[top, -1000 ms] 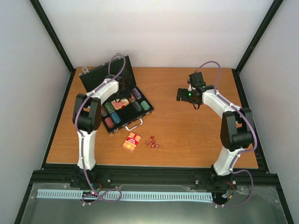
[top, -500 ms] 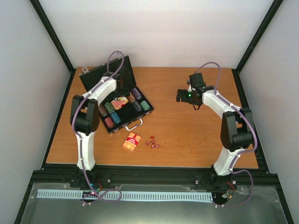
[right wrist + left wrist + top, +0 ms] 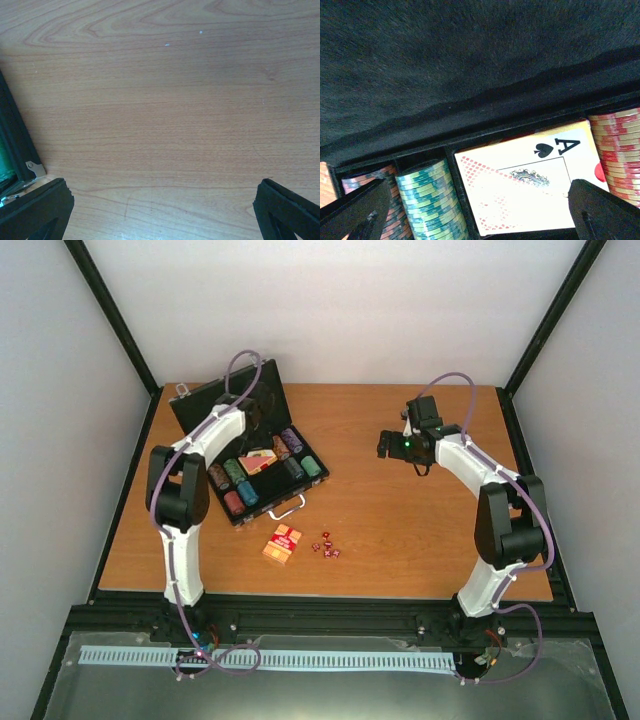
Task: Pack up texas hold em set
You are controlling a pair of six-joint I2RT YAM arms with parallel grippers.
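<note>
The black briefcase [image 3: 213, 405] lies open at the back left, lid upright. Its tray holds multicoloured chip stacks [image 3: 235, 490] and a card box [image 3: 258, 460]. My left gripper [image 3: 262, 432] hovers open and empty just above that box, close to the lid. In the left wrist view the ace-of-spades box [image 3: 520, 190] lies between my fingers [image 3: 355, 212], with green chips [image 3: 427, 200] on its left and red-yellow chips [image 3: 619, 150] on its right. A second red-orange card box [image 3: 283, 544] and tiny dark-red dice [image 3: 326, 546] lie on the table. My right gripper [image 3: 388, 444] is open over bare wood [image 3: 165, 100].
The briefcase's silver handle [image 3: 287, 508] sticks out toward the near side. The case corner with a latch [image 3: 31, 167] shows at the left of the right wrist view. Black frame rails run along the table edges [image 3: 120, 500].
My left gripper has drawn back a little toward the lid, and the left arm's elbow has shifted left. The card box stays in the case. The right arm has barely moved.
</note>
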